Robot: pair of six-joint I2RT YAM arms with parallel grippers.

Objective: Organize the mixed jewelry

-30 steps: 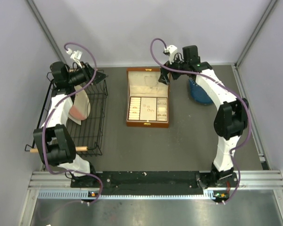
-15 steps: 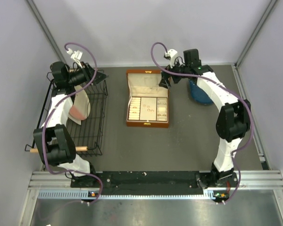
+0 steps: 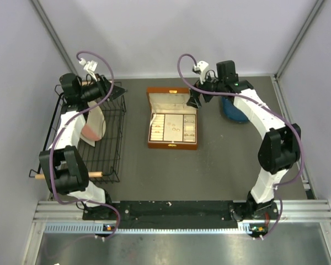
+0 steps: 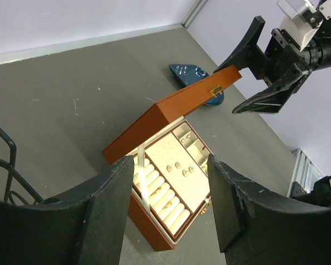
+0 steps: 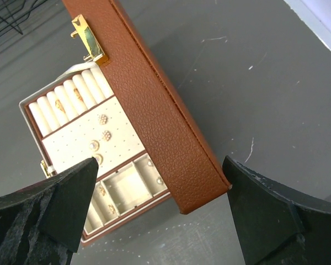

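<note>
Tiny gold-coloured jewelry is noted on the cream lining of the box; left claw and right claw are found apart.

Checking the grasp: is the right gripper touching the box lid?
Cannot tell. Right wrist view: the lid sits between the open right gripper's fingers, its corner at one finger's edge, no plain gap or contact.

The right tool has shifted slightly nearer behind the wooden box's lid, which now tips further forward over the compartments.
</note>
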